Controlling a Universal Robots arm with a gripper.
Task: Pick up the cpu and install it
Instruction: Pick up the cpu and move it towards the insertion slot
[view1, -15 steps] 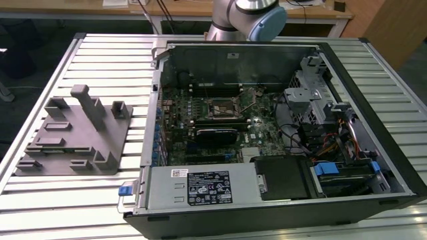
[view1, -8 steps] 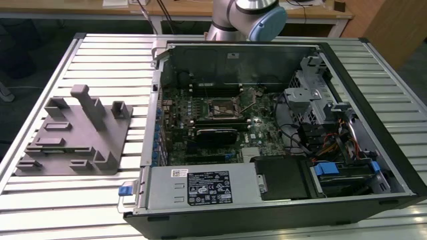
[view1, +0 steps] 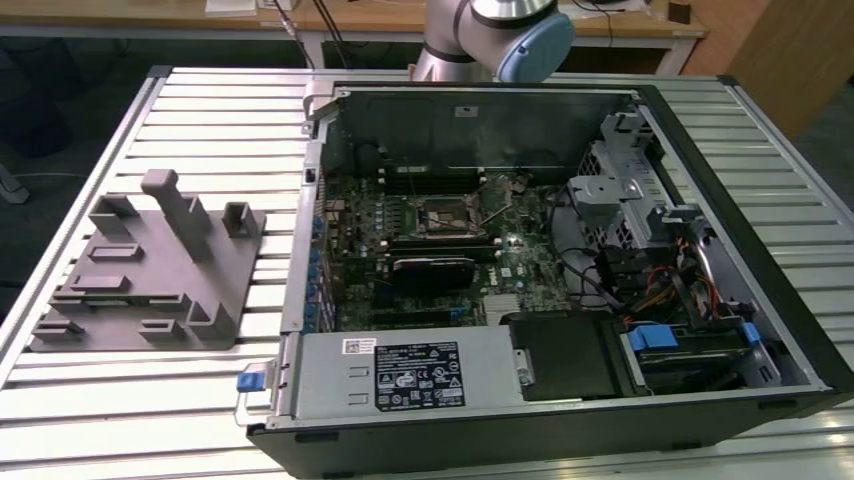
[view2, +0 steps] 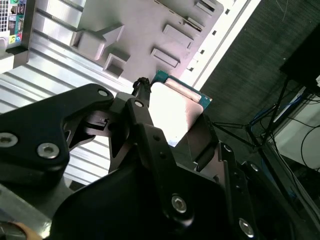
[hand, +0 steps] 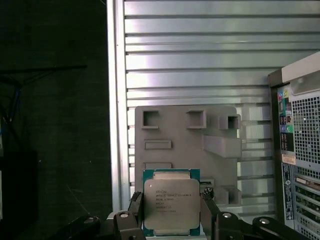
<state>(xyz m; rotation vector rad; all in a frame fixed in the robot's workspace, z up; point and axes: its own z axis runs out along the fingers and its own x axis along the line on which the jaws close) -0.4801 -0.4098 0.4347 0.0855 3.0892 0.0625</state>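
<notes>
In the exterior view you have one open computer case (view1: 467, 110) on the slatted desk (view1: 214, 110), with one square socket (view1: 441, 215) on its board. One grey holder block (view1: 147, 270) lies to the exterior view's left of the case, and one arm (view1: 487, 35) stands at the far edge. In the second wrist view your hand (view2: 172, 117) clamps the one cpu (view2: 175, 110) by two opposite edges between its two fingers (view2: 141, 95), above the grey block. In the first wrist view that single cpu sits between both fingers, silvery top facing the camera, with the block and desk behind it.
</notes>
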